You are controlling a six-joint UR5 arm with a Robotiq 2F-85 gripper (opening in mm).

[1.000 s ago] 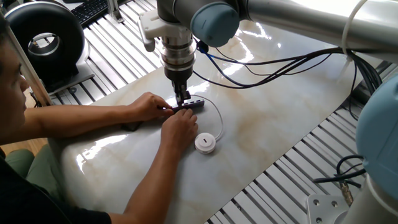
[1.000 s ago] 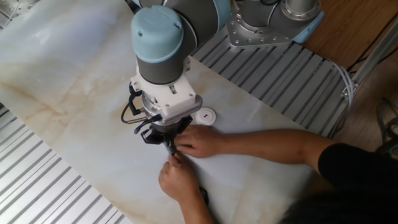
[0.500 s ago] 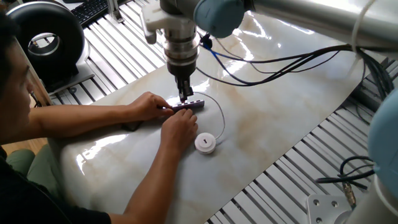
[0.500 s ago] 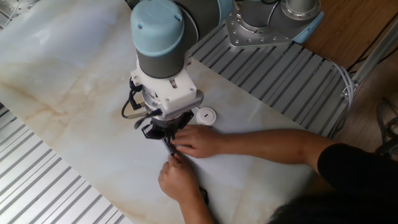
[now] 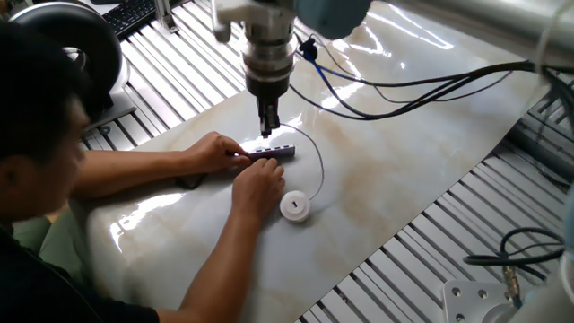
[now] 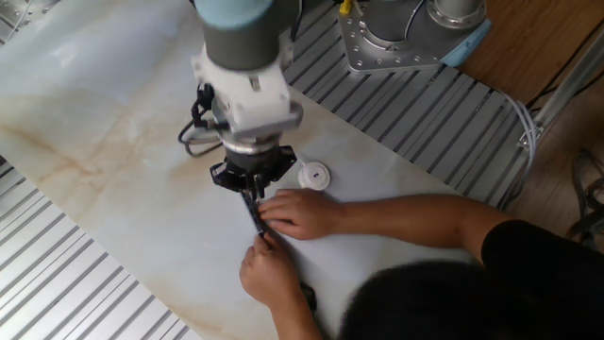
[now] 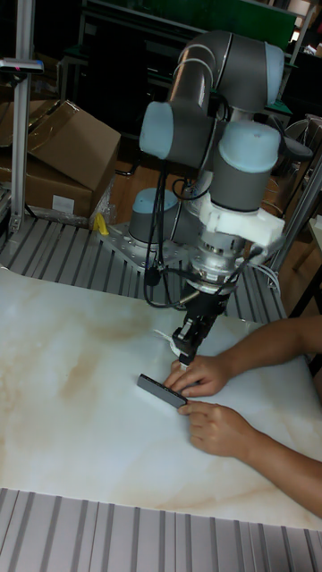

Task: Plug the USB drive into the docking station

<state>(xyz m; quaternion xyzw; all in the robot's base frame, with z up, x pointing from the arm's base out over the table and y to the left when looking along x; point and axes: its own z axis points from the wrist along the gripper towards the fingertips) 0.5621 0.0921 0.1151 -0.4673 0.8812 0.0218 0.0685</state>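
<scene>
The docking station (image 5: 273, 153), a slim grey bar, lies on the marble table and is held down by a person's two hands (image 5: 235, 161). It also shows as a dark bar (image 7: 161, 391) in the tall fixed view. My gripper (image 5: 267, 128) hangs just above its far end, fingers close together on the small plug of the thin white cable (image 5: 318, 161). That cable arcs back to the USB drive (image 5: 295, 206), a white round puck lying beside the hands. Seen from the other side, the puck (image 6: 314, 175) sits right of my gripper (image 6: 251, 200).
The person's forearms (image 6: 406, 219) stretch across the near table, and their head (image 5: 40, 117) leans in at the left. Black robot cables (image 5: 404, 90) trail over the far table. Ribbed metal (image 5: 421, 251) borders the marble slab. A black round device (image 5: 85, 49) stands at the far left.
My gripper has risen a little off the docking station, with the cable's top lifted. The person's head has leaned further into view. The hands and puck stay put.
</scene>
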